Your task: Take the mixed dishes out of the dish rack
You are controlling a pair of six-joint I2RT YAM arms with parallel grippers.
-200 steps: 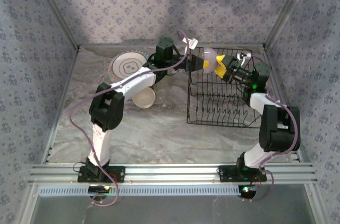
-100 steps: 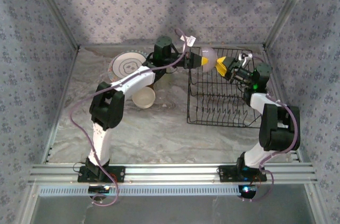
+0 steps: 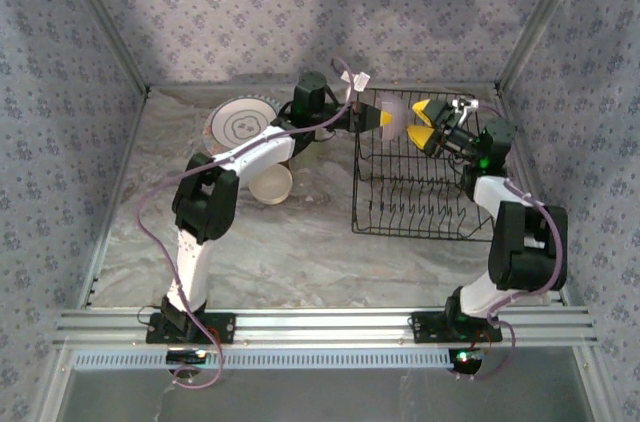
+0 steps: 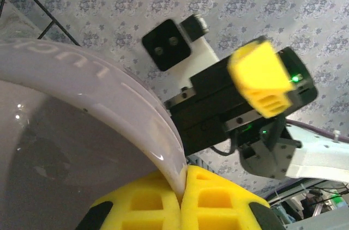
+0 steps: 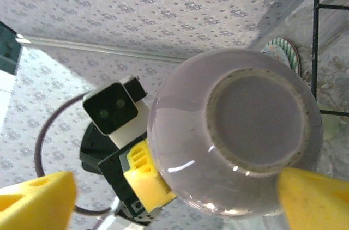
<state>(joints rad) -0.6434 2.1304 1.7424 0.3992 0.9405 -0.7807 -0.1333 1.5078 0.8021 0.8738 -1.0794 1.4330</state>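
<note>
A pale lilac bowl (image 3: 395,112) hangs in the air over the far left corner of the black wire dish rack (image 3: 420,212). My left gripper (image 3: 376,119) is shut on its rim from the left. The left wrist view shows the yellow pads (image 4: 218,200) pinching the bowl's (image 4: 71,126) edge. My right gripper (image 3: 424,122) is open just right of the bowl, its fingers spread on either side. In the right wrist view the bowl's underside (image 5: 240,132) sits between the wide-apart fingers (image 5: 38,197), untouched.
A white plate with grey rings (image 3: 238,126) lies at the back left of the table. A cream cup (image 3: 270,183) lies nearer, beside the left arm. The rack's upright tines (image 3: 415,197) stand bare. Patterned walls close in the back and sides.
My right gripper has opened and let go of the bowl. The left gripper stays shut on the rim, and the bowl has shifted slightly left.
</note>
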